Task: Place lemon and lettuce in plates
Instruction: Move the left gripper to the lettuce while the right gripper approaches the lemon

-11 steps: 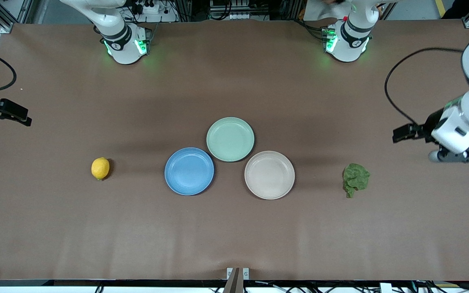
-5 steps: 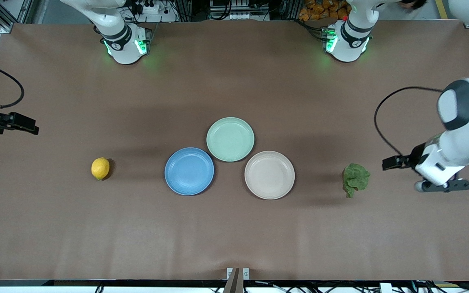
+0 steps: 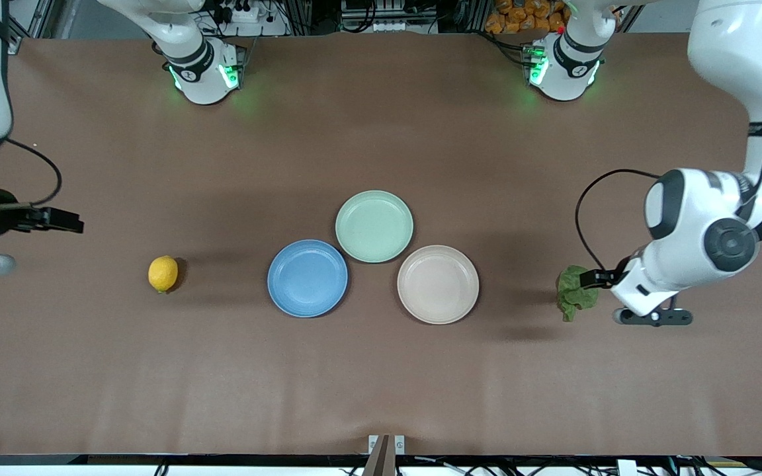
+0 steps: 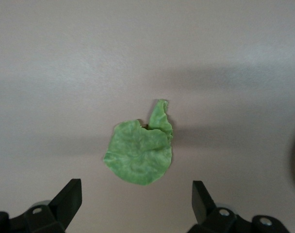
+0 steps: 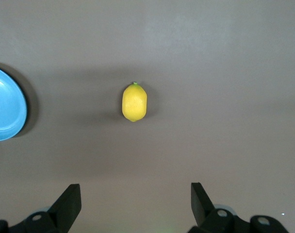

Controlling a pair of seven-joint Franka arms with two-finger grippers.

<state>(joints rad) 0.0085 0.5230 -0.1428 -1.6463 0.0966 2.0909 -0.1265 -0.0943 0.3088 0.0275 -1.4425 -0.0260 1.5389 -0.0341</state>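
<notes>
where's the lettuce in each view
Front view: the lettuce lies on the table toward the left arm's end, beside the cream-white plate.
Left wrist view: lettuce near centre, open left gripper above it.
Right wrist view: not in it.
Shared landmark: the brown tabletop.

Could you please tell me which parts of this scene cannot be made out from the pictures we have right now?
- The lettuce: in the front view the left arm covers its edge toward the left arm's end of the table.
- The right gripper: the front view's edge cuts off most of that arm; its wrist view shows only the fingertips.
- The blue plate: mostly cut off by the right wrist view's edge.
- The lemon: its underside shows nowhere.
</notes>
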